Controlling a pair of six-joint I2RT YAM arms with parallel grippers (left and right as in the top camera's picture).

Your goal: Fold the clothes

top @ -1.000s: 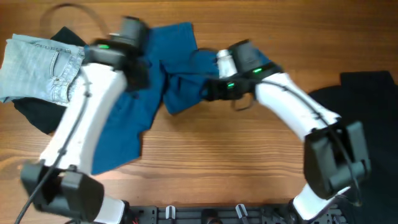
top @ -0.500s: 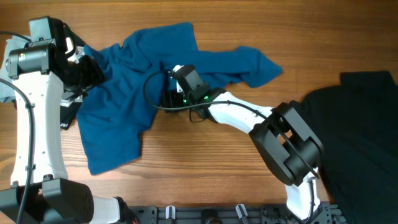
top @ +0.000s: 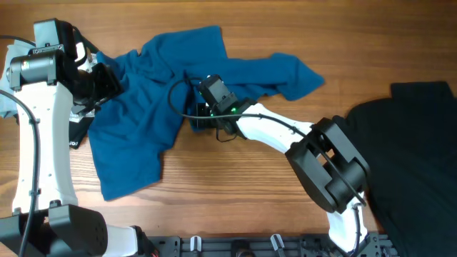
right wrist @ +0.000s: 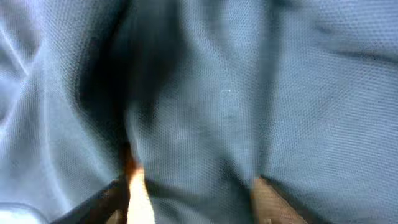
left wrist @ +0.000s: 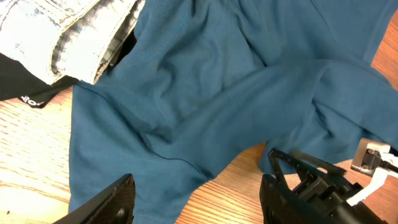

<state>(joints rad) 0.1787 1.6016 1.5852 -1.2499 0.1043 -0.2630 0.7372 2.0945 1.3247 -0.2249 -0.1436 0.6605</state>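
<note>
The clothes' deep-blue shirt [top: 153, 86] lies crumpled across the upper middle of the wooden table, one sleeve trailing right. My left gripper [top: 107, 80] hovers over its left part, open, both fingers [left wrist: 118, 199] wide apart with nothing between them [left wrist: 199, 186]. My right gripper [top: 198, 118] is pressed low at the shirt's lower edge. In the right wrist view blue cloth [right wrist: 205, 112] fills the picture and lies between the jaws [right wrist: 193, 208]; the blur hides how they stand. Pale-blue jeans [left wrist: 68, 31] rest on a black garment [left wrist: 25, 84] at the far left.
A large black garment [top: 421, 143] covers the table's right side. Bare wood [top: 235, 193] stretches along the front, below the shirt. My right arm [top: 285, 132] crosses the middle from its base at the lower right.
My left arm has swung from the middle out to the left. My right gripper has slid left and down onto the shirt's lower edge. The shirt lies much as before.
</note>
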